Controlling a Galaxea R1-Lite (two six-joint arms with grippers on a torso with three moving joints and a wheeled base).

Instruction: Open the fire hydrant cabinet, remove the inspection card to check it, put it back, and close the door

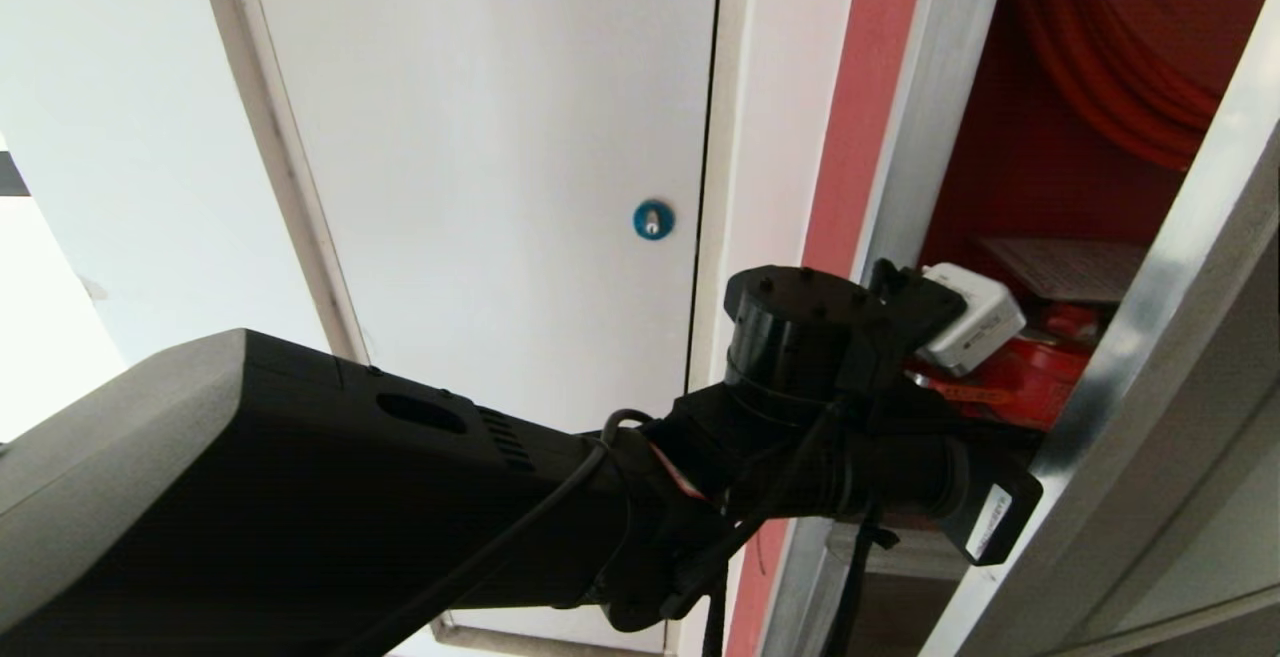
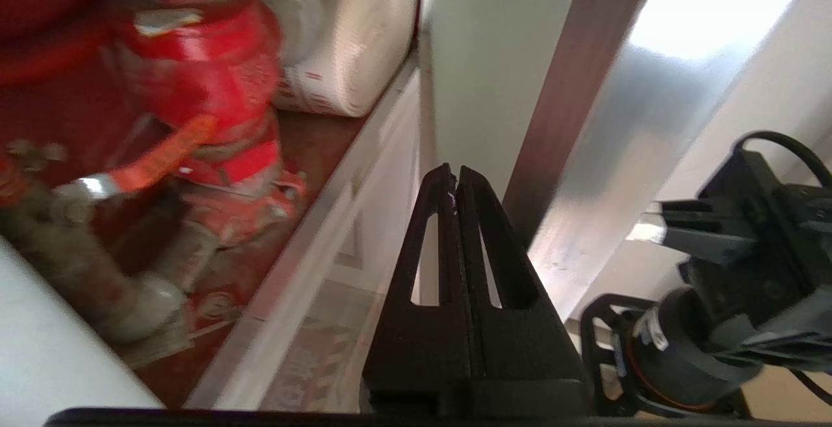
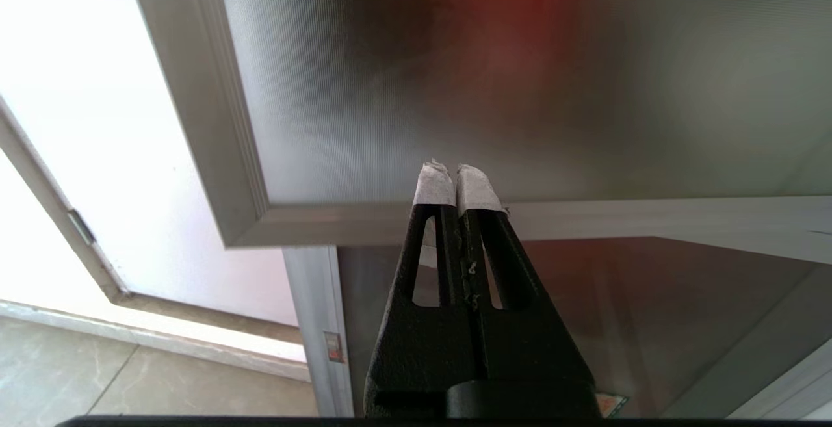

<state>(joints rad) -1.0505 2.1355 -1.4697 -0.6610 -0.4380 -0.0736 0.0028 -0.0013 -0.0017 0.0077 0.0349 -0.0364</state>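
Left end effector (image 2: pixel 455 177) was pressed together, empty, at the fire hydrant cabinet (image 1: pixel 1000 157) opening beside the ajar door (image 1: pixel 1180 267), prob. to push the door further open. Right end effector (image 3: pixel 455 180) pressed together, parked.

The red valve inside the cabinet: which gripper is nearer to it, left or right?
Left. The left gripper, shut, is at the cabinet opening beside the red valve; the right gripper, shut, faces the door glass.
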